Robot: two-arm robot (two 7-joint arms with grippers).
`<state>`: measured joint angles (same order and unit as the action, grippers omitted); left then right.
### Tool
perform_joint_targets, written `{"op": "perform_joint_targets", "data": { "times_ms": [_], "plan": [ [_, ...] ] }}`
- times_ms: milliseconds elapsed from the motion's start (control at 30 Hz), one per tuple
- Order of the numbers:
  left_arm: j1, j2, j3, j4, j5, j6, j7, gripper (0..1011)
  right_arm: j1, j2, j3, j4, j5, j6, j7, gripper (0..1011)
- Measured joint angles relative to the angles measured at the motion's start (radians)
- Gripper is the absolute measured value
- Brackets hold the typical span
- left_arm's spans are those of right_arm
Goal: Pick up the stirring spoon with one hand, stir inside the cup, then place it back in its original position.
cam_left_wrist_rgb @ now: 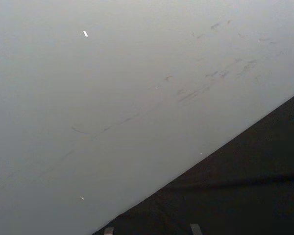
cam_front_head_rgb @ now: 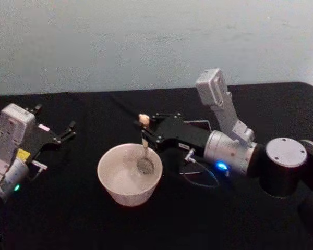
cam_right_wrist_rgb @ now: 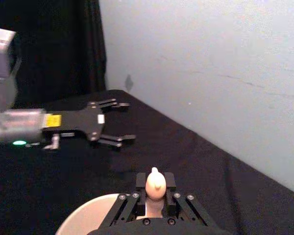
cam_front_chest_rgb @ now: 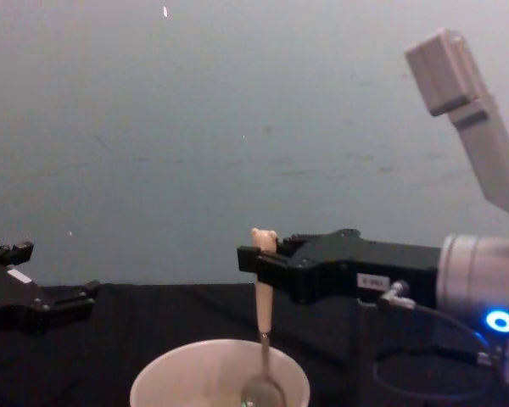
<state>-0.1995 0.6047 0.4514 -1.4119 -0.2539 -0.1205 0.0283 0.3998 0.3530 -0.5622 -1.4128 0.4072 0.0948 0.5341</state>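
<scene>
The cup [cam_front_head_rgb: 126, 194] sat mid-worktop [cam_front_head_rgb: 68, 219] with the stirring spoon [cam_front_head_rgb: 145, 148] standing in it.
The right gripper [cam_front_head_rgb: 144, 133] was clenched on the beige handle just under the bear head, while the left gripper [cam_front_head_rgb: 55, 117] idled, fingers spread, near the left edge. The spoon looked light, stiff and slim, apt to pivot, so the upper handle suited gripping.

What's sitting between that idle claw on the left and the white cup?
Nothing stands there: only bare black table surface runs from the left arm's jaws to the cup, as the head view shows.
</scene>
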Motion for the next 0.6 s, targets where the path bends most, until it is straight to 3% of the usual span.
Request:
{"op": "perform_joint_targets", "data": {
  "times_ms": [367,600],
  "plan": [
    [0.0,0.0,0.0,0.0,0.0,0.0,0.0,1001,-0.085,0.08,-0.015,-0.143,0.056,0.035,0.045,215],
    [0.0,0.0,0.0,0.0,0.0,0.0,0.0,1001,-0.085,0.079,-0.044,-0.155,0.063,0.039,0.05,215]
  ]
}}
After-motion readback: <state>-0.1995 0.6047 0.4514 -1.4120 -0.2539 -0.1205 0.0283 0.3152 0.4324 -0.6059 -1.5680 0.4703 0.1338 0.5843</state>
